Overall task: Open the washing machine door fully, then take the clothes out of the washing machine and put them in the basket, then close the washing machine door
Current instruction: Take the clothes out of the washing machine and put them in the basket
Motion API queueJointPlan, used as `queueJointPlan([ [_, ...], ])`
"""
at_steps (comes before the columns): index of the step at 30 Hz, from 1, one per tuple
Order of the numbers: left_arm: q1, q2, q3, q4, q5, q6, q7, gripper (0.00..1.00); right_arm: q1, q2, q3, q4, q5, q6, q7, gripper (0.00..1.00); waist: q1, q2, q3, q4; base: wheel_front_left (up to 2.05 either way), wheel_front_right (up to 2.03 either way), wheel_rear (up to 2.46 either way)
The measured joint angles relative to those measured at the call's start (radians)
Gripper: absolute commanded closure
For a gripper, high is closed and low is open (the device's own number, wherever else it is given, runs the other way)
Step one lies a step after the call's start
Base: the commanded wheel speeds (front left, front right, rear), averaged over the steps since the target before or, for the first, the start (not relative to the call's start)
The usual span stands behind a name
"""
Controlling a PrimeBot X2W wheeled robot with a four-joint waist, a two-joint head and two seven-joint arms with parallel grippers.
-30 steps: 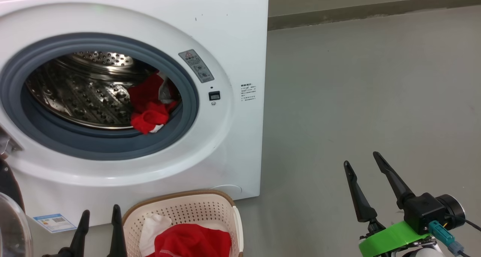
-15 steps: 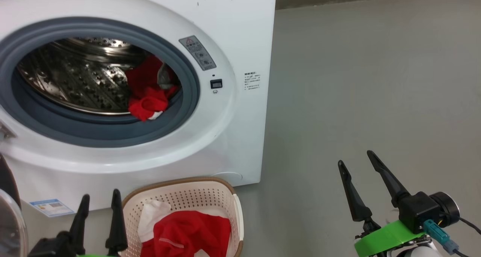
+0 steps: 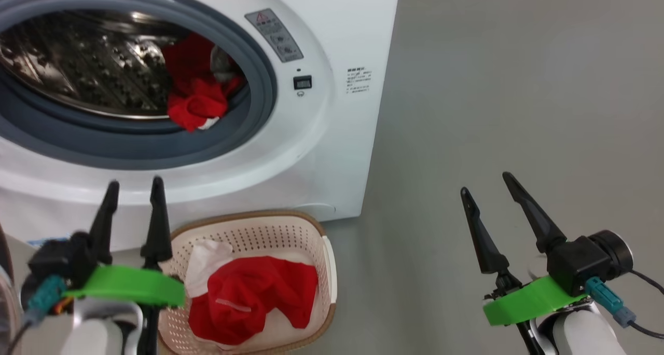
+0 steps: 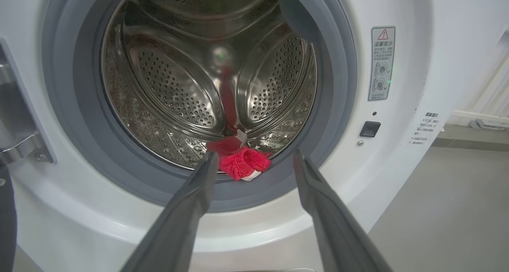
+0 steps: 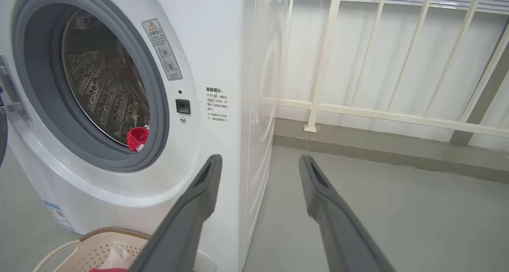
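The white washing machine stands with its steel drum exposed. The washing machine door is swung out to the left; a sliver of its dark rim shows by the hinge. Red clothes lie at the drum's front lip, bunched red with white trim. The cream basket sits on the floor before the machine, holding a red garment and white fabric. My left gripper is open, left of the basket, pointing at the drum clothes. My right gripper hangs open and empty over the floor.
Grey floor stretches to the right of the machine. A white railing runs along the wall behind it. A blue label sits low on the machine's front. The basket's rim lies just under the drum opening.
The head camera has tilted down, shifting the whole picture up. My left gripper has moved forward from the bottom edge to stand before the machine's lower front. Both grippers stay open.
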Motion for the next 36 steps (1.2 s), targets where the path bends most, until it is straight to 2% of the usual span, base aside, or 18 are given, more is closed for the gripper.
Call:
queueJointPlan([
  [3, -0.086, 0.006, -0.003, 0.044, -0.001, -0.011, -0.002, 0.0, -0.025, 0.0, 0.003, -0.006, 0.0, 0.0, 0.0, 0.0, 0.0, 0.0, 0.036, 0.003, 0.0, 0.0, 0.0],
  [7, -0.207, 0.006, -0.002, 0.124, -0.027, -0.048, -0.014, 0.0, -0.062, -0.001, 0.027, -0.012, 0.001, 0.0, 0.0, 0.0, 0.0, 0.0, 0.089, 0.008, 0.0, 0.0, 0.0],
  [14, -0.42, 0.017, -0.022, 0.321, -0.026, -0.096, -0.042, 0.0, -0.115, -0.002, 0.041, -0.019, 0.001, 0.0, 0.0, 0.0, 0.0, 0.0, 0.187, 0.014, 0.0, 0.0, 0.0],
  [22, -0.626, 0.05, -0.058, 0.477, 0.011, -0.116, -0.058, 0.0, -0.159, -0.002, 0.066, -0.027, 0.003, 0.0, 0.0, 0.0, 0.0, 0.0, 0.265, 0.001, 0.0, 0.0, 0.0],
  [28, -0.773, 0.046, -0.049, 0.6, -0.029, -0.149, -0.056, 0.0, -0.174, -0.003, 0.085, -0.035, 0.003, 0.0, 0.0, 0.0, 0.0, 0.0, 0.331, -0.016, 0.0, 0.0, 0.0],
  [36, -0.907, 0.056, -0.059, 0.721, -0.078, -0.169, 0.051, 0.0, -0.212, -0.003, 0.097, -0.044, 0.011, 0.0, 0.0, 0.0, 0.0, 0.0, 0.391, -0.04, 0.0, 0.0, 0.0],
])
